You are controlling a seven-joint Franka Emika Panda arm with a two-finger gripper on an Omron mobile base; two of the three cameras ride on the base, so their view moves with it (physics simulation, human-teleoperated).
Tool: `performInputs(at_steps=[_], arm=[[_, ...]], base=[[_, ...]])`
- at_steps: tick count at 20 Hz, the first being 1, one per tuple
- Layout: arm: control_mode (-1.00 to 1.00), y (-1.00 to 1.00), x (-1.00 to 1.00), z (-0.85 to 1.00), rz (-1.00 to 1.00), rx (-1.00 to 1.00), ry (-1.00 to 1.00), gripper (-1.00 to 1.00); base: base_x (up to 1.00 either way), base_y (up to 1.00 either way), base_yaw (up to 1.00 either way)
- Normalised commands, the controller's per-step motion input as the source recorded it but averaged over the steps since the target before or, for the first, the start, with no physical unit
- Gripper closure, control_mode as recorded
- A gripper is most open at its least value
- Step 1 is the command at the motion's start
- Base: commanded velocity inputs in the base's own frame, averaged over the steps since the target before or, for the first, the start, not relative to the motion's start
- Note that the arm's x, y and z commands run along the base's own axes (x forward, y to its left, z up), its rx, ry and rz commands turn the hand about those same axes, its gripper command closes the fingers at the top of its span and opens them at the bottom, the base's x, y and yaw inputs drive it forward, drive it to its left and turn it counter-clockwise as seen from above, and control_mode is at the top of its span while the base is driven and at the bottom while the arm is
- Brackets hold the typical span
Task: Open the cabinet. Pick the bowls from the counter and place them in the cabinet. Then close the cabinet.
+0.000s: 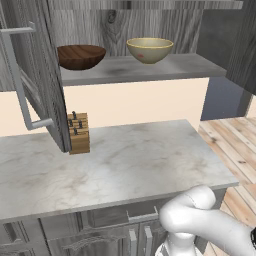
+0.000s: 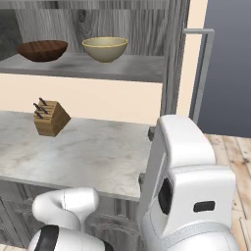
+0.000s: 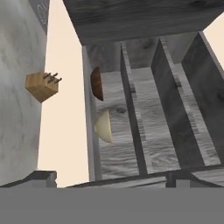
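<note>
Both bowls, wooden (image 1: 80,56) and beige (image 1: 149,50), sit on the cabinet shelf (image 1: 150,68). Gripper's released, holding nothing. You close next: push each door (image 1: 35,70) squarely.

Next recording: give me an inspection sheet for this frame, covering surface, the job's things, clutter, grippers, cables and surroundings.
Surface: marbled counter, light grey-white, no bowls on it.
Job's things: cabinet has both doors swung open; brown wooden bowl and beige bowl sit upright side by side, apart, on its lowest shelf.
Clutter: wooden knife block on the counter near the wall, beside the left door.
Grippers: gripper open; nothing seen held in the hand view.
Cables: nothing seen.
Surroundings: cream wall behind the counter, plank floor to the right, low grey cabinets below the counter.
</note>
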Motion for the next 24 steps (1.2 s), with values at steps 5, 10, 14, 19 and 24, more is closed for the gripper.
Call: performInputs(at_steps=[5, 10, 14, 19, 24], arm=[[-1.0, -0.08, 0.06, -0.24, 0.0, 0.0, 0.0, -1.0], [-1.0, 0.0, 0.15, -0.27, 0.0, 0.0, 0.0, -1.0], [-1.0, 0.0, 0.22, -0.17, 0.0, 0.0, 0.0, -1.0], [-1.0, 0.0, 0.18, 0.0, 0.0, 0.0, 0.0, -1.0], [-1.0, 0.0, 0.22, 0.0, 0.0, 0.01, 0.0, -1.0]], base=[[0.0, 0.0, 0.0], [0.0, 0.0, 0.0], [0.0, 0.0, 0.0], [0.0, 0.0, 0.0], [0.0, 0.0, 0.0]])
